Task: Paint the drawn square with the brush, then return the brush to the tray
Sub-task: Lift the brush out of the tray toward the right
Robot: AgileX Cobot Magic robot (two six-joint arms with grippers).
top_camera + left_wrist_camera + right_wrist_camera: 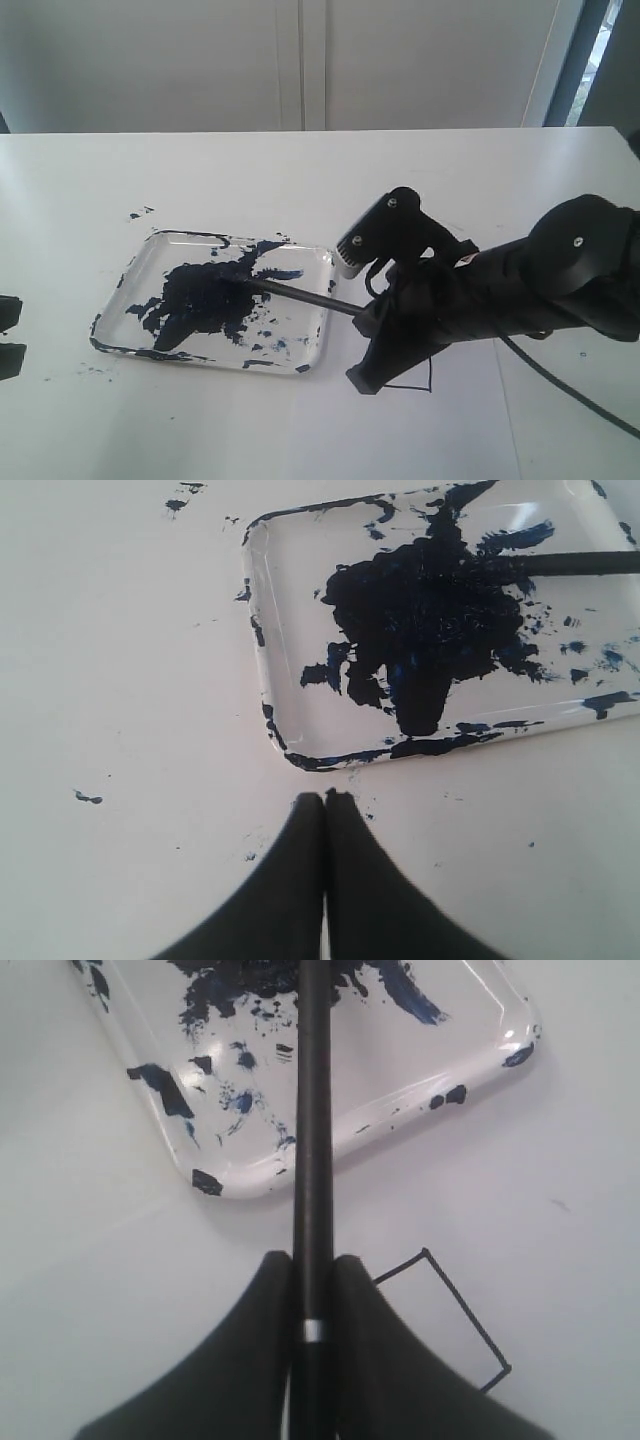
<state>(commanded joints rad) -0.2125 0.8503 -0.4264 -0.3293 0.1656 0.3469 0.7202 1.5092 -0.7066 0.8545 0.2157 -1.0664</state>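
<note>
right gripper [313, 1265]: clamped on the brush [313, 1110], partway up the handle, just off a corner of the tray [250, 1185]
left gripper [325, 810]: pinched shut with nothing in it, hanging near the tray's long edge, not touching it
brush: handle slanting out over the tray rim, tip down in the big dark blue blotch mid-tray
drawn square [445, 1315]: on the surface [120, 680] just beside the tray, partly hidden under the right gripper; the bit on show looks plain white, no blue in it
done so far: brush in the grip and, by the look of it, loading up on paint, nothing more tbh
left to do: pretty much everything, i.e. tip over to the drawn square, fill it in, then brush back in the tray
heads-up: no drips between tray and drawn square yet
</note>
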